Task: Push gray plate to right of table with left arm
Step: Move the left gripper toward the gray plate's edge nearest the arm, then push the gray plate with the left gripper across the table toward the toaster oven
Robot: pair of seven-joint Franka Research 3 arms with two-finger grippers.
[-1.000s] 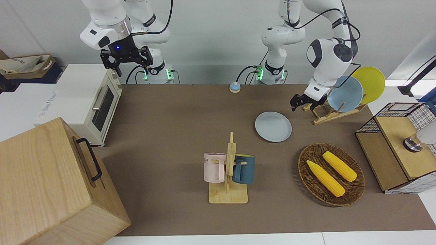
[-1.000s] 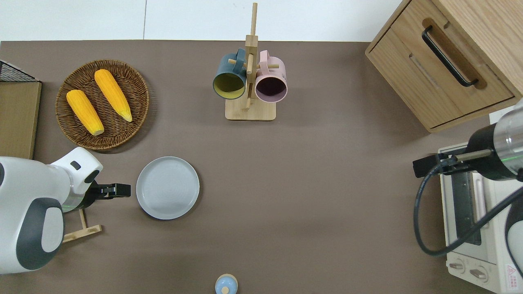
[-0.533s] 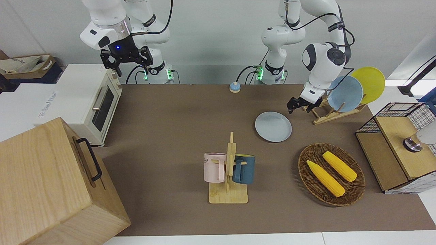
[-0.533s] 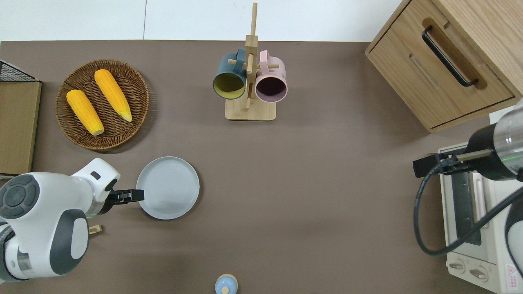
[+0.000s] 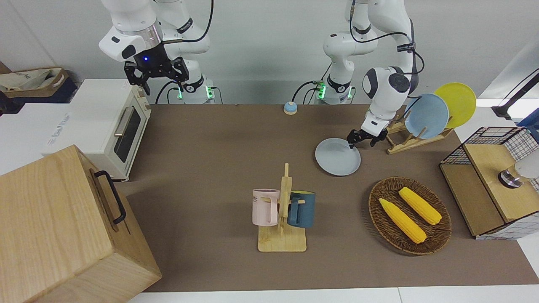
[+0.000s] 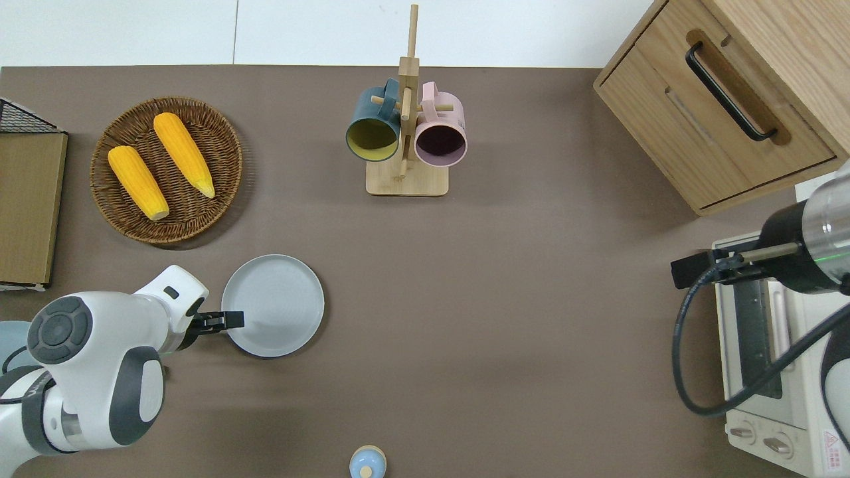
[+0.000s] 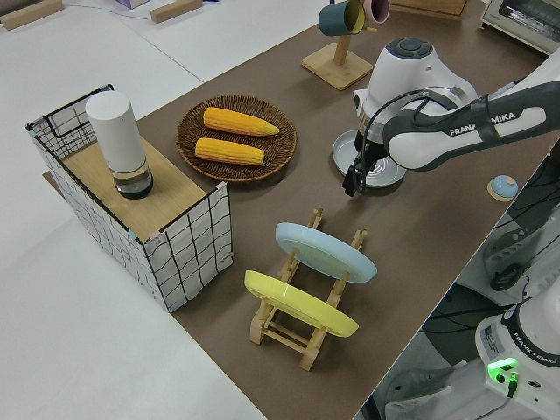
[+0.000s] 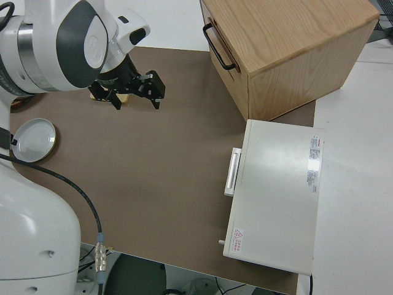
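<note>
The gray plate (image 6: 279,299) lies flat on the brown table (image 6: 505,312), toward the left arm's end and nearer to the robots than the corn basket. It also shows in the front view (image 5: 334,159) and the left side view (image 7: 389,168). My left gripper (image 6: 238,320) is open and low, its tip at the plate's rim on the side toward the left arm's end. It also shows in the front view (image 5: 351,145) and the left side view (image 7: 350,187). I cannot tell whether it touches the rim. My right gripper (image 5: 164,86) is open and parked.
A wicker basket (image 6: 219,192) holds two corn cobs. A mug rack (image 6: 405,179) stands mid-table. A wooden rack (image 7: 302,337) holds sky-blue and yellow plates. A toaster oven (image 5: 105,126) and a wooden cabinet (image 6: 724,99) are at the right arm's end. A small blue bell (image 6: 367,461) is near the robots.
My left gripper has moved from beside the plate rack toward the gray plate and now reaches its rim. The plate has not moved. The right arm is still.
</note>
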